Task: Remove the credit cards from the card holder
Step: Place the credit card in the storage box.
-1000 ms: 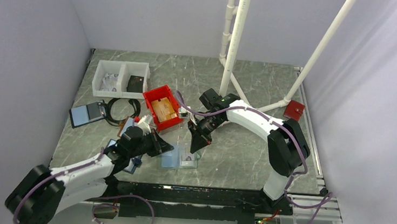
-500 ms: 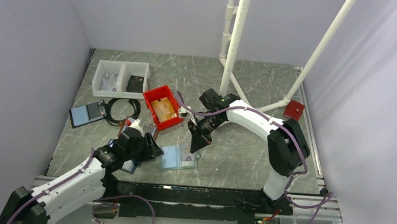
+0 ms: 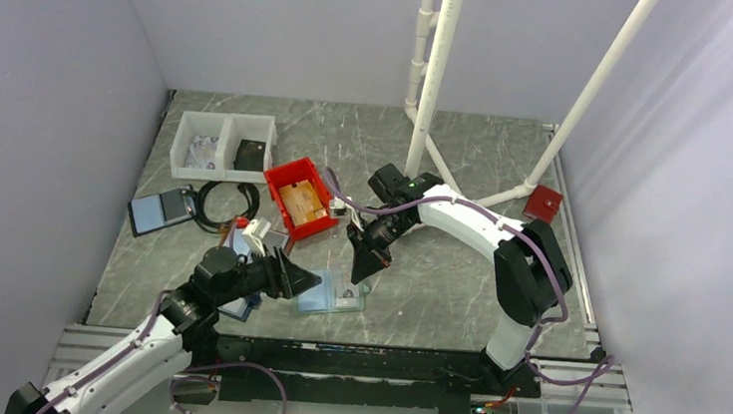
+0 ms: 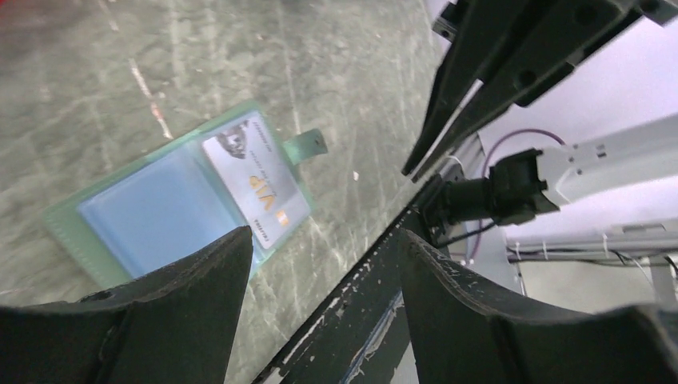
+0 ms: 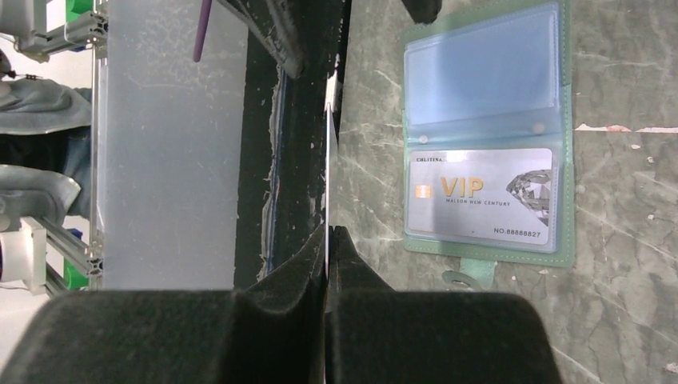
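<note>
The card holder (image 3: 332, 294) lies opened flat on the desk (image 3: 446, 284), just ahead of the left end effector (image 3: 302, 282) and beneath the tip of the right end effector (image 3: 364, 271). In the right wrist view the card holder (image 5: 488, 72) sits to the side of the fingers. Its teal-green border frames two pale blue clear panels. One panel looks empty. The other holds a silver credit card (image 5: 480, 196) printed "VIP", with a small chip and a diamond picture. A small tab (image 5: 478, 274) sticks out from the edge beside that card.

The left wrist view shows the same card (image 4: 256, 180) in the panel on the tab (image 4: 309, 146) side, with the holder (image 4: 152, 220) lying beyond the left end effector (image 4: 324, 268). That end effector's fingers are spread wide and carry nothing.

The right end effector (image 5: 328, 240) points down at the desk with its fingers pressed together. A thin pale edge (image 5: 328, 168) runs straight out from between them and looks like a second card seen edge-on.

Farther beyond the left end effector stand a red bin (image 3: 300, 197) with tan contents, a white two-compartment tray (image 3: 225, 145), a coil of black cable (image 3: 226, 205) and a dark-edged folder (image 3: 160, 211). White pipes (image 3: 433, 83) rise behind the right end effector.
</note>
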You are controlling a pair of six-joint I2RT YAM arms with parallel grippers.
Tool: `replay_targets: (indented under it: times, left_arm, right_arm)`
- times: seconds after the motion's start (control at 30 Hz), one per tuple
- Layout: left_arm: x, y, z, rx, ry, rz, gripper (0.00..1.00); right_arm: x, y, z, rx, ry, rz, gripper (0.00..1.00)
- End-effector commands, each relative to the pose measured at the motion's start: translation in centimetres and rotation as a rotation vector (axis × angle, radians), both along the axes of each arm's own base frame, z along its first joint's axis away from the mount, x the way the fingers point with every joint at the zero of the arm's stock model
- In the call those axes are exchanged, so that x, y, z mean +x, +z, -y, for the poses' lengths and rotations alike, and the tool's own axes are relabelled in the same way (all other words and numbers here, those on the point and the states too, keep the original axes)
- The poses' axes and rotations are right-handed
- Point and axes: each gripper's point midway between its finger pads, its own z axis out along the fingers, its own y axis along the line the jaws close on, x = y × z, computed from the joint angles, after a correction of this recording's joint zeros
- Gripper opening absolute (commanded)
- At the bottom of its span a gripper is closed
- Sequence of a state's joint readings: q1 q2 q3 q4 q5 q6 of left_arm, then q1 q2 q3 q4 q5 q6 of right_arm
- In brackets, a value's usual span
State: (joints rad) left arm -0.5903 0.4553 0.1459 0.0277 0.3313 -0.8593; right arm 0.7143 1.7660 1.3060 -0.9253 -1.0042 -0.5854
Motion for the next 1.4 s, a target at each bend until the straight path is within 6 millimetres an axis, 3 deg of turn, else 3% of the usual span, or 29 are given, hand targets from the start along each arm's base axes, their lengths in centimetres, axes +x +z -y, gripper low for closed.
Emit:
replay_targets:
  times: [0.0,0.17,0.33,0.6,1.0,1.1,1.3,1.37]
  left_arm:
    - [-1.1,4.5,1.9,-0.160,-0.139,0.156,0.72]
    - [-1.2,5.6,3.0,-0.187,-0.214,0.189,0.72]
    - [-0.5,5.4,4.1,-0.202,-0.245,0.173,0.72]
    - [-0.2,5.0,5.2,-0.231,-0.294,0.142,0.48]
    - [-0.7,5.4,5.8,-0.255,-0.352,0.161,0.38]
    - [-0.8,5.2,5.8,-0.245,-0.358,0.157,0.32]
    - [-1.0,4.8,6.0,-0.234,-0.383,0.152,0.00]
    - [-1.1,4.6,6.0,-0.231,-0.390,0.149,0.00]
  right_arm:
    - [-0.1,1.5,-0.8,0.066,0.034,0.003,0.00]
    - [-0.2,1.6,-0.8,0.072,0.039,-0.009,0.00]
    - [-0.3,1.7,-0.9,0.077,0.044,-0.019,0.00]
    - [-0.4,1.6,-0.9,0.075,0.048,-0.026,0.00]
    - [-0.4,1.5,-0.9,0.075,0.049,-0.033,0.00]
    - [-0.4,1.6,-0.9,0.076,0.050,-0.032,0.00]
    - [-0.5,1.6,-0.9,0.078,0.050,-0.029,0.00]
    - [-0.4,1.6,-0.9,0.077,0.051,-0.026,0.00]
